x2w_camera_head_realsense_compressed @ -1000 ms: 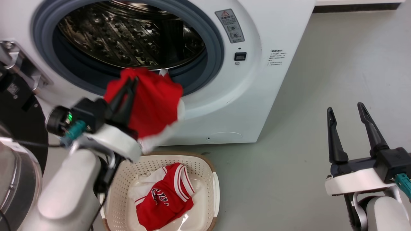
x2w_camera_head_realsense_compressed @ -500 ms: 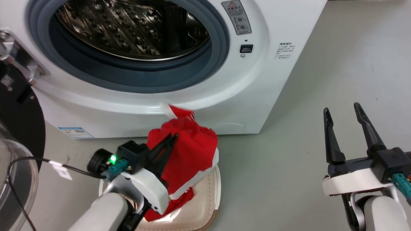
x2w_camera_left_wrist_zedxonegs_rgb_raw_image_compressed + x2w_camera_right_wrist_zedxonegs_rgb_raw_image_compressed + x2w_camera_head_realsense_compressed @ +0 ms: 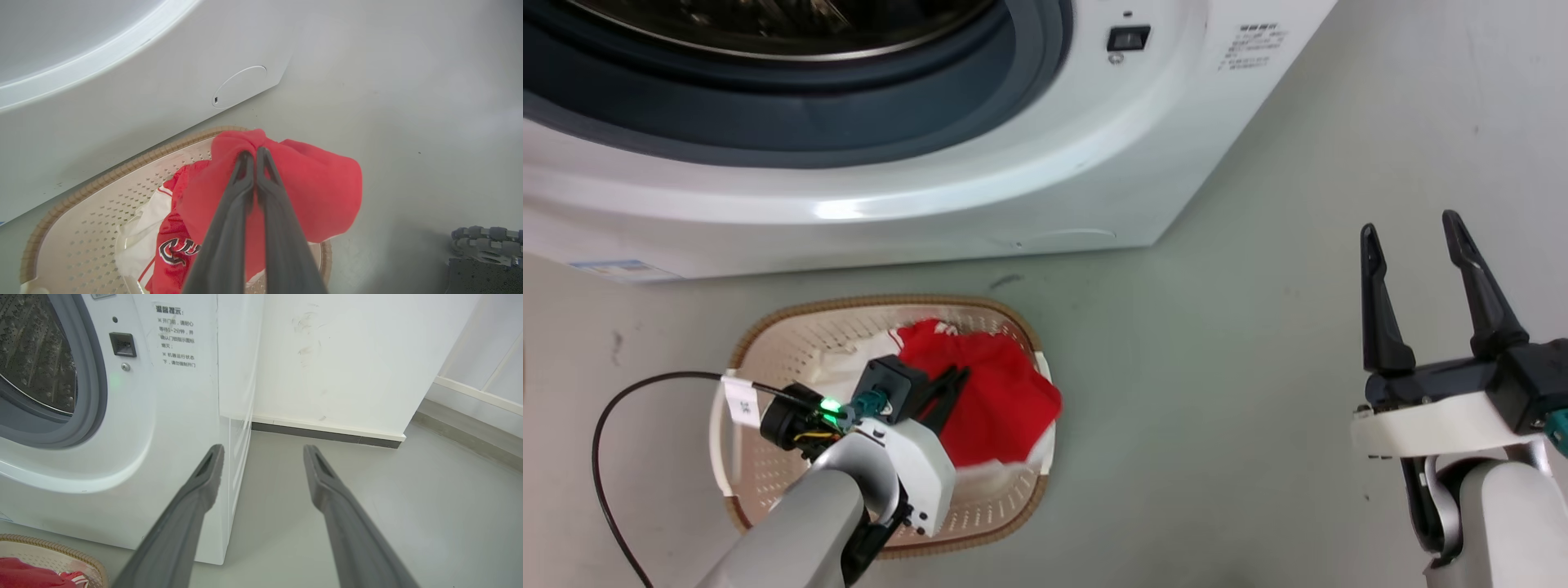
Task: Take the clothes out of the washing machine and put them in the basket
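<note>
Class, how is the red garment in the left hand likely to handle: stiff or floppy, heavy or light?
Probably floppy: the red jersey garment bunches and droops around the shut left hand. Likely light: a mere fingertip pinch grips it.

Bunched red garment [image 3: 1001, 400] over basket [image 3: 792, 327] 3 o'clock side, above lettered red jersey [image 3: 175, 249], white cloth [image 3: 137, 232]; white washing machine [image 3: 931, 204] at basket's 12 o'clock.

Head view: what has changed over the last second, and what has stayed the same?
The left claw, shut on a red garment, carried it from the machine down over the basket, above the jersey already inside. The view also tilted down. Unchanged: the grip is not released, and the right claw stays open and idle.
</note>
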Tool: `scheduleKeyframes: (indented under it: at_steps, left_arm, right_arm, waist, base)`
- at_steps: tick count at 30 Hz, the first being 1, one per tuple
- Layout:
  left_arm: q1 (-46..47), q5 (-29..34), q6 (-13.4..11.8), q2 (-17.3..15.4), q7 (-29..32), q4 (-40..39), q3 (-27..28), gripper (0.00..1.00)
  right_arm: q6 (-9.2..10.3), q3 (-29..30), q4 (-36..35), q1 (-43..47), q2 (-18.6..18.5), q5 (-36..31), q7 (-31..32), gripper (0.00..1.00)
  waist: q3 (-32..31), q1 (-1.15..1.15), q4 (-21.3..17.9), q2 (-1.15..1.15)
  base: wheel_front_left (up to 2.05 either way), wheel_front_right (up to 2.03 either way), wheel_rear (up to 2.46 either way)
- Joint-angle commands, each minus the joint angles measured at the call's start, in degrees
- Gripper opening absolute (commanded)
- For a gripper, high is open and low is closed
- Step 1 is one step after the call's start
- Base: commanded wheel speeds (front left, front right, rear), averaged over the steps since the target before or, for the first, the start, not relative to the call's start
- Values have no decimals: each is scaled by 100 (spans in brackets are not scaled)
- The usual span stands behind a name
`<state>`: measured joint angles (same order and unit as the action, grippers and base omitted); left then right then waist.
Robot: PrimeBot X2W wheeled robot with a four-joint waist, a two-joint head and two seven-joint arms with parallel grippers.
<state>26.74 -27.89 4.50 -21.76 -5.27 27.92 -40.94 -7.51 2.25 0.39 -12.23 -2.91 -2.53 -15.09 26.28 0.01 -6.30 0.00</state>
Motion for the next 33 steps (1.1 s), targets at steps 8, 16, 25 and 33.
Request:
scheduleKeyframes:
  at_steps: [8,16,25,33]
  left_arm:
    - [834,137,181,294,-347,1546,-186,0]
    - [1481,89,250,502,-635,2954,-241,0]
    - [1892,-117,191,662,-816,4028,-75,0]
    - [1897,-124,187,859,-965,4232,-69,100]
  right_arm:
    - [4,-38,-129,-330,5,109,-11,100]
    - [5,-88,-252,-459,4,180,-11,100]
    - [5,-120,-299,-552,4,263,-11,100]
    - [4,-62,-204,-583,5,215,-11,100]
  waist:
    - [991,-1,-428,0]
    - [1585,-1,-644,0]
    - [1925,-1,-764,0]
    - [1688,-1,-636,0]
  base:
    - [0,0,0]
    - [0,0,0]
    - [0,0,0]
    - [0,0,0]
